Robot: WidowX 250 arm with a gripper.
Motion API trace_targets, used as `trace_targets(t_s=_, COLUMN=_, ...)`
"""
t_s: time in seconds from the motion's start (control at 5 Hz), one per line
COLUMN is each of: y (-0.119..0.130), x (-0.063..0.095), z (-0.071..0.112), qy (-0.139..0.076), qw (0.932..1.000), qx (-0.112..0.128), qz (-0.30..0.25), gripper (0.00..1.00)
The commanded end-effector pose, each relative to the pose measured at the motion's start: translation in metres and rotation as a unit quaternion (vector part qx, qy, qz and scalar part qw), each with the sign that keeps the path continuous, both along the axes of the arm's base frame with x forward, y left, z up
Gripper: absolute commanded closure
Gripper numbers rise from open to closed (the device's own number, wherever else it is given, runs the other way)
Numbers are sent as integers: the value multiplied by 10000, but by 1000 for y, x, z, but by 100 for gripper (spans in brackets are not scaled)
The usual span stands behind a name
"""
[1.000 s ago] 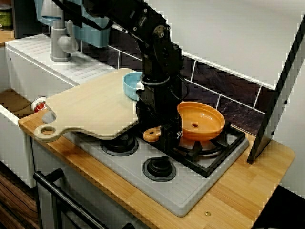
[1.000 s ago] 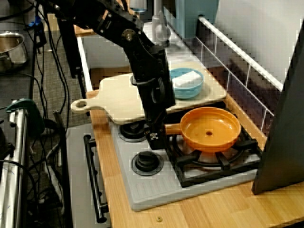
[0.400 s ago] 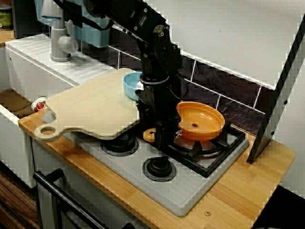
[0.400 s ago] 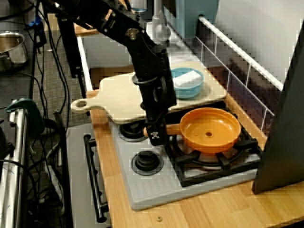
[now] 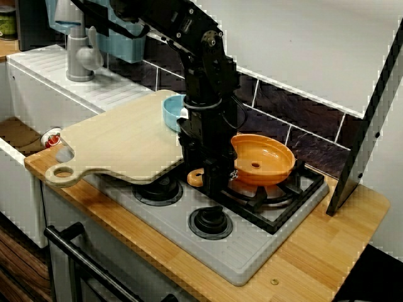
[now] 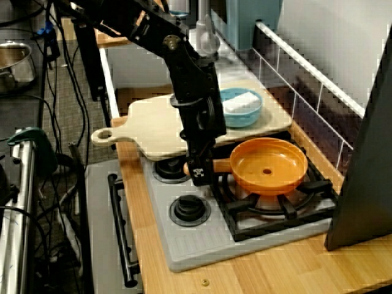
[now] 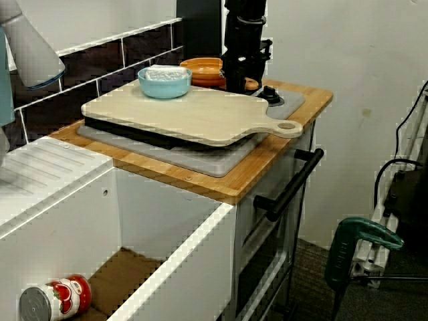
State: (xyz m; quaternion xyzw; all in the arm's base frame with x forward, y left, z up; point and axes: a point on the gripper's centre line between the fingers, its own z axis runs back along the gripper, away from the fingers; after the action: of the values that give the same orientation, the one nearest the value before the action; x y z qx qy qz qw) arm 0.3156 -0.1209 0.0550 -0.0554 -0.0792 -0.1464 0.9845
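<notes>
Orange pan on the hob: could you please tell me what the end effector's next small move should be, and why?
Probably a short straight lift: the end effector grips the handle of the orange pan, which sits over the black grate.

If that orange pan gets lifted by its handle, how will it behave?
The orange pan looks like moulded plastic, so probably stiff and light. With the gripper at its short handle, the wide bowl lies well to one side, so it may droop. Its glossy surface might slip.
</notes>
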Motion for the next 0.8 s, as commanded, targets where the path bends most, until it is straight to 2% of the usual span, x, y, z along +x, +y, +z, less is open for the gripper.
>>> trace_targets(t_s=0.0, y=3, x=12, z=40, qy=-419, qw=9988, qx=-250, qz=-35, gripper=100)
trace_targets(t_s=0.6, y=8, x=11, z=67, qy=-555, qw=9976, qx=-411, qz=-24, gripper=100)
